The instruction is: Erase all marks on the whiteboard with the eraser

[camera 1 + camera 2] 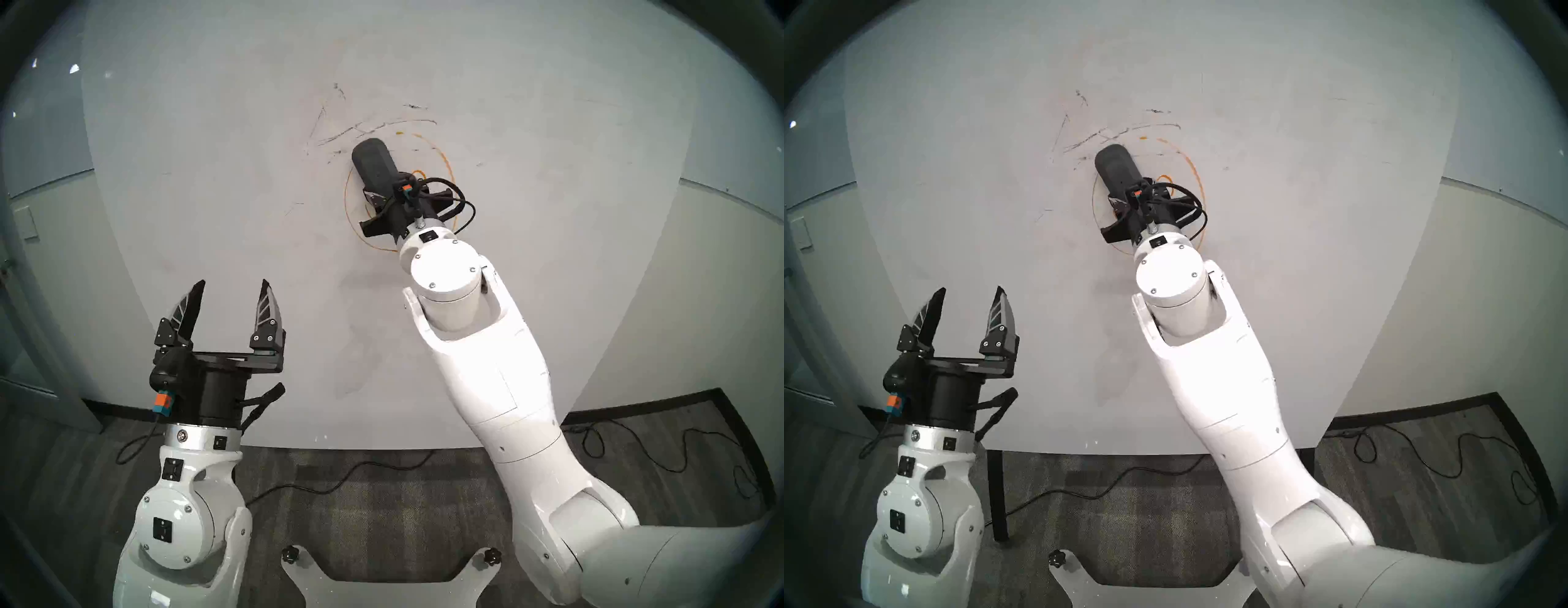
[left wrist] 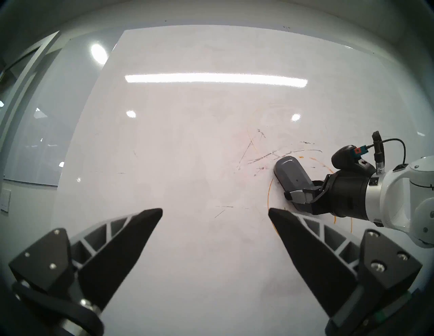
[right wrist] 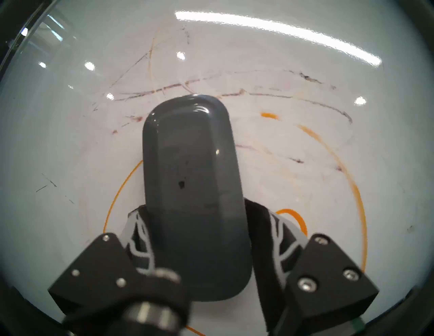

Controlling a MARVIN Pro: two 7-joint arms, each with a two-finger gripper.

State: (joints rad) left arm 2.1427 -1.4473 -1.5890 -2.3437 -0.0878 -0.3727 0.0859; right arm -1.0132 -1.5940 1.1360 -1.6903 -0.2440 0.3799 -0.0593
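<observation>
The whiteboard fills the view ahead. My right gripper is shut on the near end of the dark grey eraser, which lies flat against the board at the upper left of the orange oval outline. An orange eye ring shows beside the right finger. Scratchy black streaks run above and to the left of the eraser's tip; they also show in the right wrist view. Part of the face is hidden behind the gripper. My left gripper is open and empty, low left, apart from the board.
The board stands on thin black legs over grey carpet. Black cables trail across the floor below it. A pale wall lies behind to the right and a glass panel to the left.
</observation>
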